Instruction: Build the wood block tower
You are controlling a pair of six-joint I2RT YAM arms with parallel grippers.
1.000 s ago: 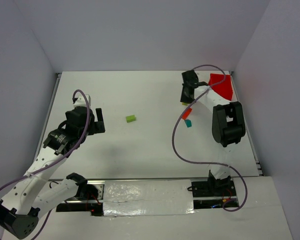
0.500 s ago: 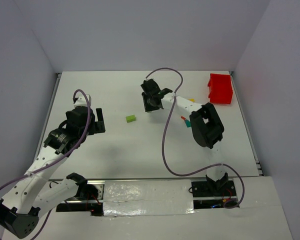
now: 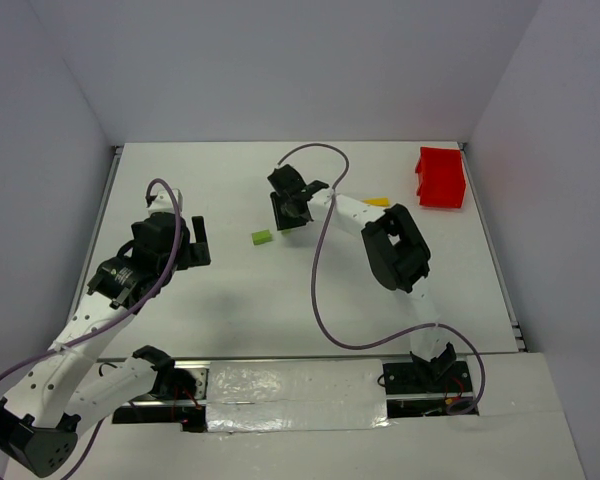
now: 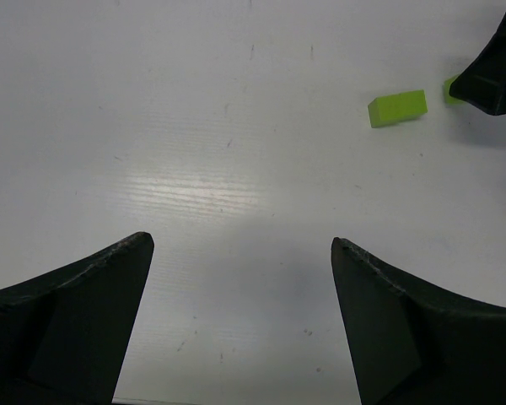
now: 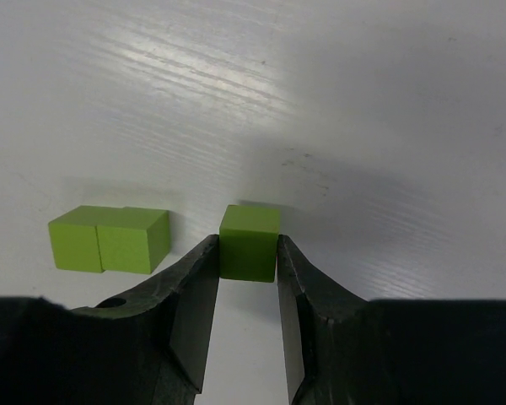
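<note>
As the overhead camera looked down on the white table (image 3: 210, 175), the left pincer (image 3: 195, 243) hung over its 9 o'clock side, while the right arm stretched to the middle with the right pincer (image 3: 288, 212) pointed down at the surface. A green block (image 3: 262, 237) lay flat between the two pincers, just beside the right one at its 8 o'clock and well apart from the left one. A yellow piece (image 3: 378, 201) lay at 3 o'clock from the right pincer, and a red bin (image 3: 441, 178) sat in the table's 2 o'clock corner. At that size the view did not show how either pincer's jaws stood. From the left wrist, the left pincer's two dark fingers (image 4: 67, 337) stood wide apart with only bare table between them. The green block lay far off at 1 o'clock, and just past it at its 3 o'clock the corner of a green cube (image 4: 449, 89) peeped out from under the black right pincer. From the right wrist, the right pincer's fingers (image 5: 185, 312) were just opening on both sides of the green cube, letting it go at their tips, low over the table, though whether it touched the surface I could not tell. The green block lay at 9 o'clock from the cube, near it but with a gap between, neither piece on top of the other.
</note>
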